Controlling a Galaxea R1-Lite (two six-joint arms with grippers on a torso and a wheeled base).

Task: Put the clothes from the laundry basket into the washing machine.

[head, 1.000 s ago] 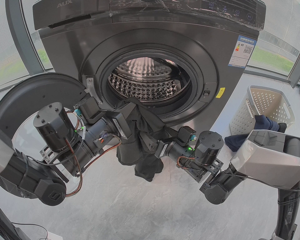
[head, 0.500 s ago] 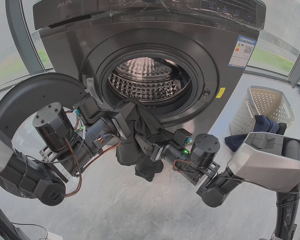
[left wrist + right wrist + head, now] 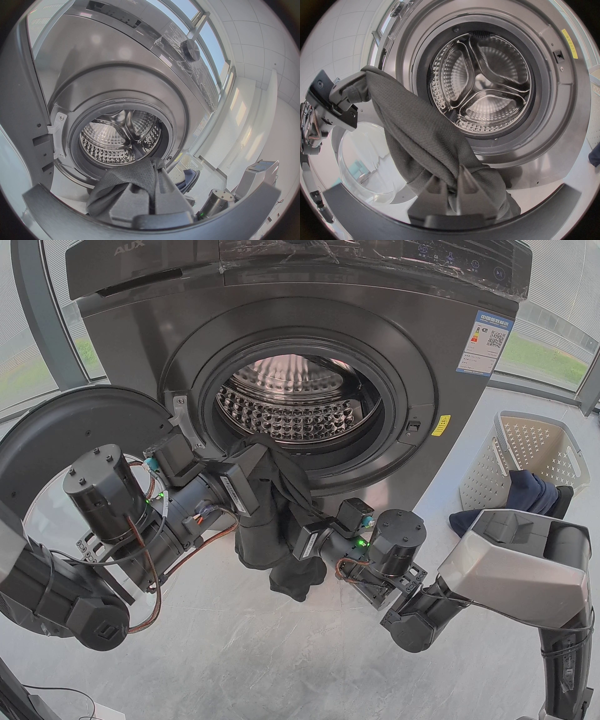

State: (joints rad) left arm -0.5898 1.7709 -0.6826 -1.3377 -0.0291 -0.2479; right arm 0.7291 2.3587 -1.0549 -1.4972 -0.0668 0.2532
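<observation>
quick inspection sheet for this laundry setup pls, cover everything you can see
surface: pale, smooth floor.
job's things: washing machine with its door swung open to the robot's left; the drum shows bare metal. A dark garment is held up in front of the lower rim of the opening, its tail hanging down. A white laundry basket is on the floor to the right, with blue clothes hanging out over its edge.
clutter: nothing seen.
grippers: left gripper and right gripper are both shut on the dark garment.
cables: brown wires loop along the left wrist.
surroundings: windows behind the machine.
</observation>
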